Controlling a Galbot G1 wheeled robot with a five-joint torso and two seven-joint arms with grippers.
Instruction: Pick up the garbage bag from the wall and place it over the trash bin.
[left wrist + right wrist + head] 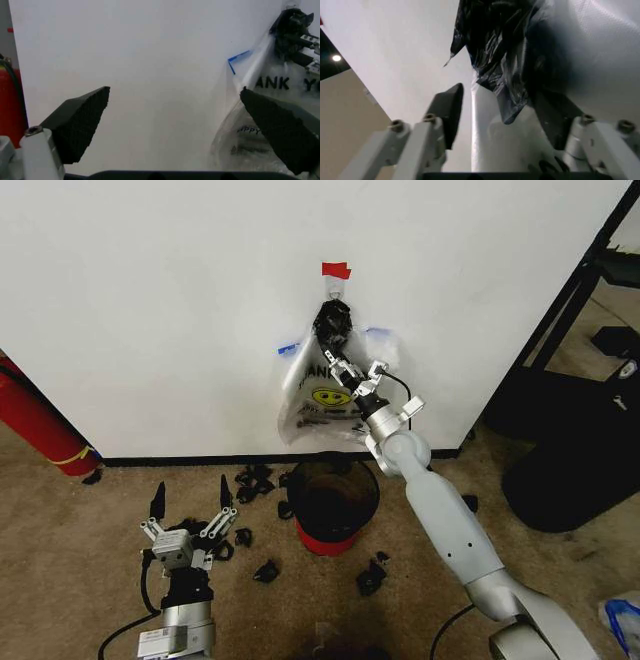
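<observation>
Wall: white, black baseboard along its foot. Red tape pins a bunched black clump to it; below hang overlapping plastic bags.

Printed bag: clear, yellow smiley, lettering partly covered by the right gripper. In the left wrist view its text is cut to "ANK Y" at the frame edge.

Garbage bag: clear plastic with blue patches, on the wall just beside and behind the printed bag. Where one bag ends and the other begins is hard to make out.

Right gripper: raised to the wall, at the black clump and bag top. Fingers apart in the right wrist view, dark crinkled plastic between them; actual contact cannot be told.

Left gripper: raised well above the carpet, fingers spread wide, holding nothing, well apart from the bags.

Bin: on the floor directly below the bags, black inside, red lower body. Black scraps lie around it. Red cylinder leans at far left, cut off by the frame.
</observation>
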